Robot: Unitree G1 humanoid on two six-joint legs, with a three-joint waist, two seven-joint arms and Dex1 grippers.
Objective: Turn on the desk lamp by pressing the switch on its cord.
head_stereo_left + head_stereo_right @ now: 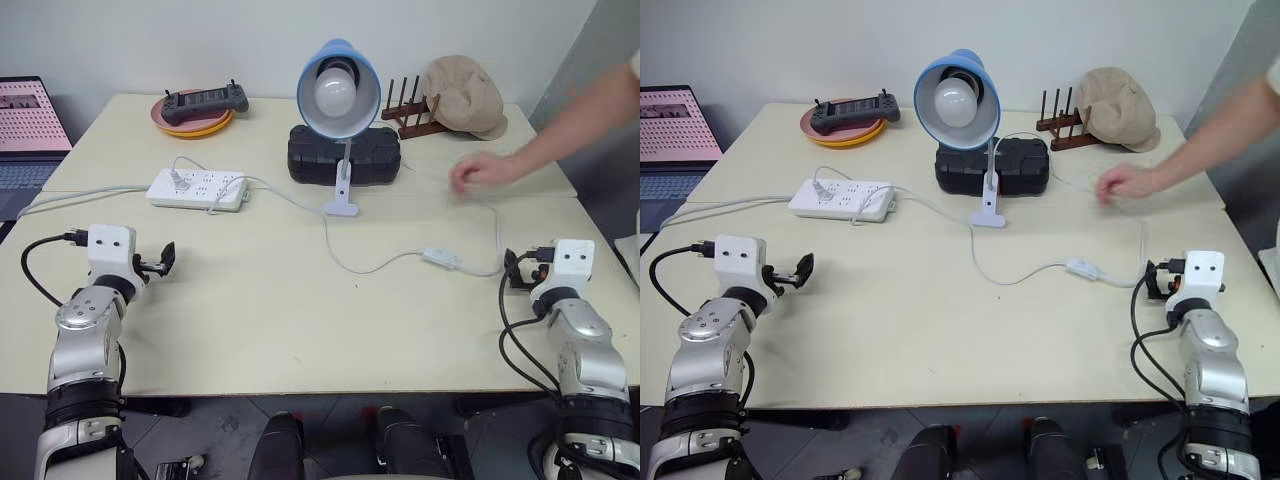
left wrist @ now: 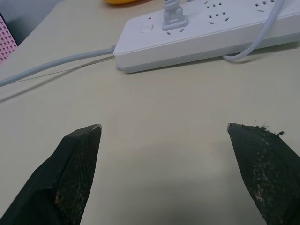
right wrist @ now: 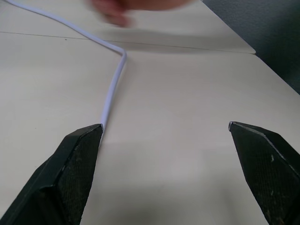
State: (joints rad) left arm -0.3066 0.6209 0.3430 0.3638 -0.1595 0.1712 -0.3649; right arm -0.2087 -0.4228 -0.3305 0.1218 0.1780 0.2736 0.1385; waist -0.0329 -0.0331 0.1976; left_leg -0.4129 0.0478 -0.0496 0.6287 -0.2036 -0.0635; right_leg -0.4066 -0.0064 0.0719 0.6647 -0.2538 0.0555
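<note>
1. The lamp [image 1: 338, 95] stands upright near the back middle of the tabletop [image 1: 250, 320]. Its blue shade tilts toward the robot, showing the white bulb [image 1: 335, 92], and its white clip base sits on the tabletop just in front of a black case [image 1: 344, 155].
2. The cord [image 1: 345, 265] runs from the lamp's base toward the robot, curves right and reaches the switch [image 1: 439, 258].
3. The switch lies flat on the tabletop, right of centre, between the lamp and the right gripper [image 1: 512, 270]. It is near that gripper but apart from it.
4. Past the switch the cord loops close by the right gripper, then runs back toward the far right of the tabletop.
5. A person's hand [image 1: 480, 173] reaches in from the right and hovers at that far stretch of cord; whether it touches the cord I cannot tell.
6. The right gripper hangs low over the near right part of the tabletop with its jaws wide open and nothing between them. In the right wrist view the cord [image 3: 112, 89] passes beside one finger.
7. The left gripper [image 1: 160, 262] hangs over the near left of the tabletop, jaws wide open and empty, well apart from the switch.
8. A white power strip [image 1: 198, 189] lies ahead of the left gripper, with a plug in it and a grey cable leading off to the left.
9. At the back are a controller [image 1: 205, 100] on stacked plates [image 1: 190, 125], a wooden rack [image 1: 412, 112], and a beige hat [image 1: 465, 95].
10. A laptop [image 1: 30, 130] sits at the far left.
</note>
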